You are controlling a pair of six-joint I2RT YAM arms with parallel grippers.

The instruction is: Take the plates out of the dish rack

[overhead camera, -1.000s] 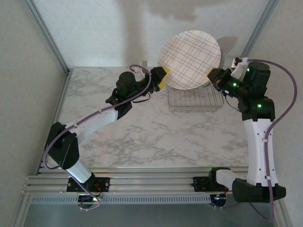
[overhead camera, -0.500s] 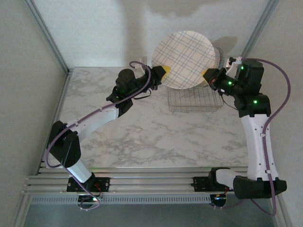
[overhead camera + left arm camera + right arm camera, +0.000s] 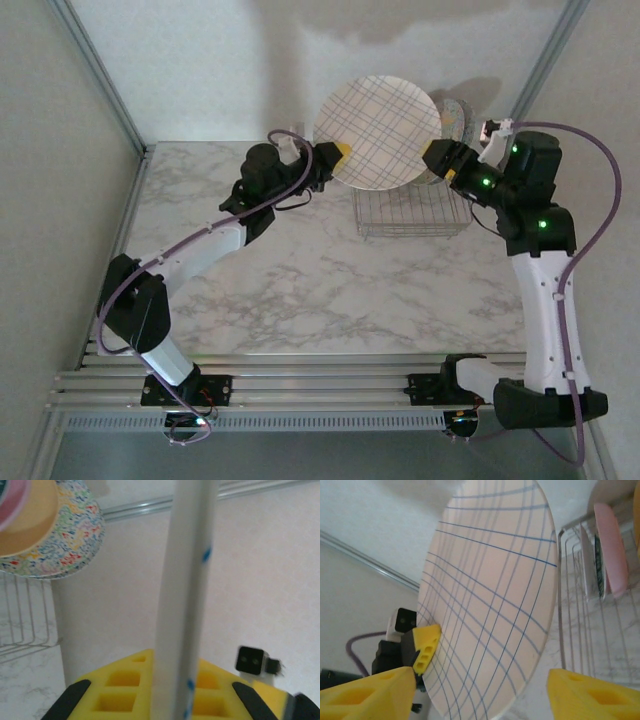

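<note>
The pale grid-patterned plate (image 3: 377, 132) stands on edge in the air, above and left of the dish rack (image 3: 412, 212). My left gripper (image 3: 335, 160) is shut on its left rim. In the left wrist view the plate's edge (image 3: 185, 605) runs up between my yellow pads (image 3: 120, 687). My right gripper (image 3: 437, 158) is open beside the plate's right rim, its fingers (image 3: 370, 695) spread wide with the plate's face (image 3: 490, 595) between them, untouched. More plates (image 3: 455, 115) stand in the rack: a pink one (image 3: 610, 545), a dark-rimmed one (image 3: 592, 565), a speckled one (image 3: 75, 540).
The wire rack (image 3: 585, 620) sits at the back right of the marble table (image 3: 300, 280), close to the back wall. Metal frame posts (image 3: 100, 80) rise at both back corners. Bare marble lies in front of and left of the rack.
My left gripper closed on the grid plate's left rim, and my right gripper then opened and let go. The plate has shifted left, away from the rack.
</note>
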